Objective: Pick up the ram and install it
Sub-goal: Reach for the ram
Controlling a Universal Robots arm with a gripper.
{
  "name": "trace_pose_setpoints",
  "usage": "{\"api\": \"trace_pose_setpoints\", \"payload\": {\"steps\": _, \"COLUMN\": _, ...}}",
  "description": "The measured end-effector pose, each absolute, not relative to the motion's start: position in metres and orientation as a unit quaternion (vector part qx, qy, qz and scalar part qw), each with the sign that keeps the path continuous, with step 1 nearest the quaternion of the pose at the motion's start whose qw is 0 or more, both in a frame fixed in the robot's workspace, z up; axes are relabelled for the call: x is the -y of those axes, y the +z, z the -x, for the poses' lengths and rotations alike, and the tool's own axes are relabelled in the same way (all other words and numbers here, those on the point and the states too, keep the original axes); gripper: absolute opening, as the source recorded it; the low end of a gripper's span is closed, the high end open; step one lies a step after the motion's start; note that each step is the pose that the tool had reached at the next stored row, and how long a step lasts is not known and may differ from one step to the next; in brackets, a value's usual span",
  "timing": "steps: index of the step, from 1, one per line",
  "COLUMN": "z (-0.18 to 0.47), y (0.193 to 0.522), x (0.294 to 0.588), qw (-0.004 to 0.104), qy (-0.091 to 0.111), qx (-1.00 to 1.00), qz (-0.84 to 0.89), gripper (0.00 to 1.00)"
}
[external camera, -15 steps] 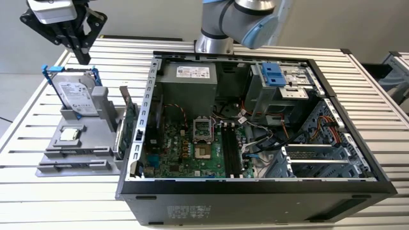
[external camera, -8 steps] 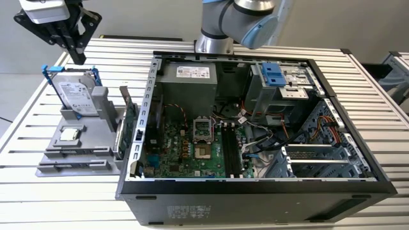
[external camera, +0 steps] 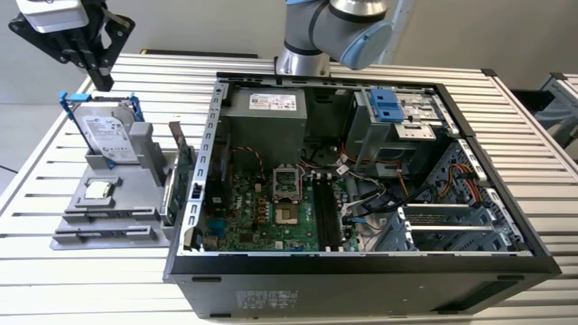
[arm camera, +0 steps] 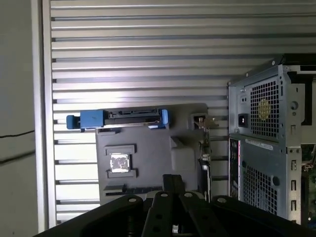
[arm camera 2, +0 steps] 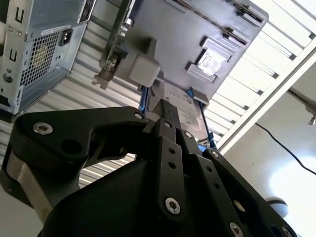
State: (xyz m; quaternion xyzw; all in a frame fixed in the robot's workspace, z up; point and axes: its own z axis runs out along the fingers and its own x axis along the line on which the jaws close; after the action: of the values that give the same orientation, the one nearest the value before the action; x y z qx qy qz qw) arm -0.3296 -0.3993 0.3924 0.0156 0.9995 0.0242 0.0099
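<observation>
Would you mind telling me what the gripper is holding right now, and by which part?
Nothing is held: the gripper hangs empty and shut above the hard drive with blue rails.

A robotics lab: a grey robot arm with a blue joint cap (external camera: pixel 354 30) stands at a ribbed aluminium table (external camera: pixel 81 284) bearing an opened black computer tower (external camera: pixel 361 284) and a grey parts fixture (external camera: pixel 118 213)

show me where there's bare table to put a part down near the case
Bare table: the exterior view's lower left corner, bordered by the grey holder and the case. Another bare strip runs along the case on that view's right. Crowded: the holder, with drive and cards standing beside the case, and the gripper above the drive.
</observation>
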Motion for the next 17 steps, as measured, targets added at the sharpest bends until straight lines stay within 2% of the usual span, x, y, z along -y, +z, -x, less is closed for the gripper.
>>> {"api": "trace_pose_setpoints", "payload": {"steps": 17, "z": 0.342, "y": 0.392, "x": 0.399, "qw": 0.009, "qy": 0.025, "qx": -0.999, "qz": 0.03, "gripper": 0.0}}
